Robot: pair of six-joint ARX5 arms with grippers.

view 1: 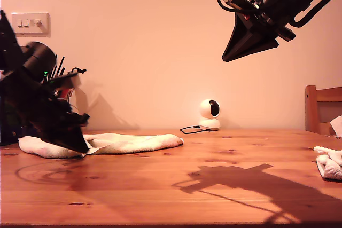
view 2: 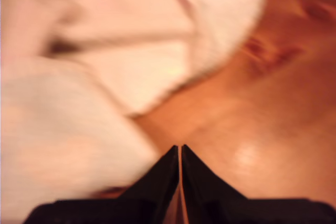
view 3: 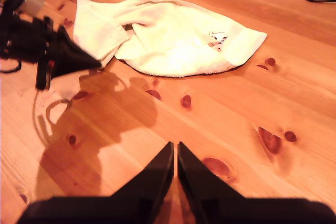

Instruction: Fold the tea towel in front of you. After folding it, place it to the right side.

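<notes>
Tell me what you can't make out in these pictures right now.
- Tea towel: in the exterior view my first tool covers its end at that view's left.
- First wrist view: blurred, so the towel's folds are unclear.
- Second cloth: cut off by the exterior view's right edge.
- Label on the towel: too small to read.
- Chair: mostly out of frame.

Light: warm, orange cast.
Shadows: crisp arm shadow on the table (view 1: 160, 196).
Blur: first wrist view soft throughout.
</notes>
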